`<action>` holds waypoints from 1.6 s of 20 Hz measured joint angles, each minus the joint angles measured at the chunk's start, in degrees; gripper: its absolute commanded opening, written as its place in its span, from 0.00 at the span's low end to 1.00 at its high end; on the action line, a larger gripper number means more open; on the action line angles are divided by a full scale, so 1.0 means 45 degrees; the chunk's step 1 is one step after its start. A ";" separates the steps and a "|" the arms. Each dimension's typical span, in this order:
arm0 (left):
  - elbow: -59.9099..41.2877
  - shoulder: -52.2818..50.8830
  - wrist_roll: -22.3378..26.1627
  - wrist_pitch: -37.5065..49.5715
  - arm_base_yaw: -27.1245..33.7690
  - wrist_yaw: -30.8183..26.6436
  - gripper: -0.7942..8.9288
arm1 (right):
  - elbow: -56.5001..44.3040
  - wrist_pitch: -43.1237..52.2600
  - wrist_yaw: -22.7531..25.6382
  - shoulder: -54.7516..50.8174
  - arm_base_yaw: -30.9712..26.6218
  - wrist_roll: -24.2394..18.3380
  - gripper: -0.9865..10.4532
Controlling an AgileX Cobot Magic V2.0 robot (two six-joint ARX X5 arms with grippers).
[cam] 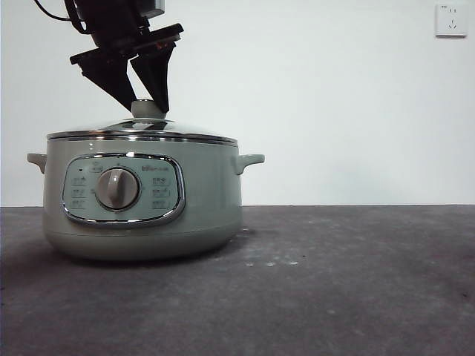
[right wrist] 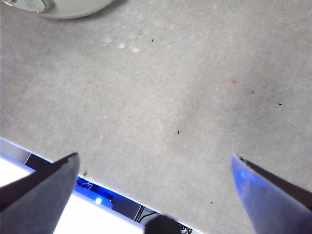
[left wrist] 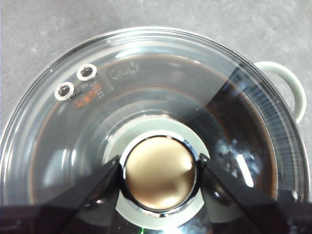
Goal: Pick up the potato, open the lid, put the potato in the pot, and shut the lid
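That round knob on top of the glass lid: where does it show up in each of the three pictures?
Front view: the knob pokes up between the left gripper jaws, above the lid.
Left wrist view: the knob fills the lower middle, jaws at both sides.
Right wrist view: not in it; only the open right gripper over the table.
Shared landmark: the pot, a sliver of it in the right wrist view.

lid (cam: pixel 141 132) blocks pot (cam: pixel 208 200) mouth, table (cam: pixel 356 282) beside open

left claw (left wrist: pixel 158 173) straddling lid (left wrist: pixel 146 97) knob (left wrist: pixel 159 173)
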 measured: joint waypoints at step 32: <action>-0.0044 -0.7946 -0.0291 -0.5367 -0.0607 0.0646 0.07 | -0.0005 -0.0199 -0.0418 -0.0010 0.0005 0.0277 0.08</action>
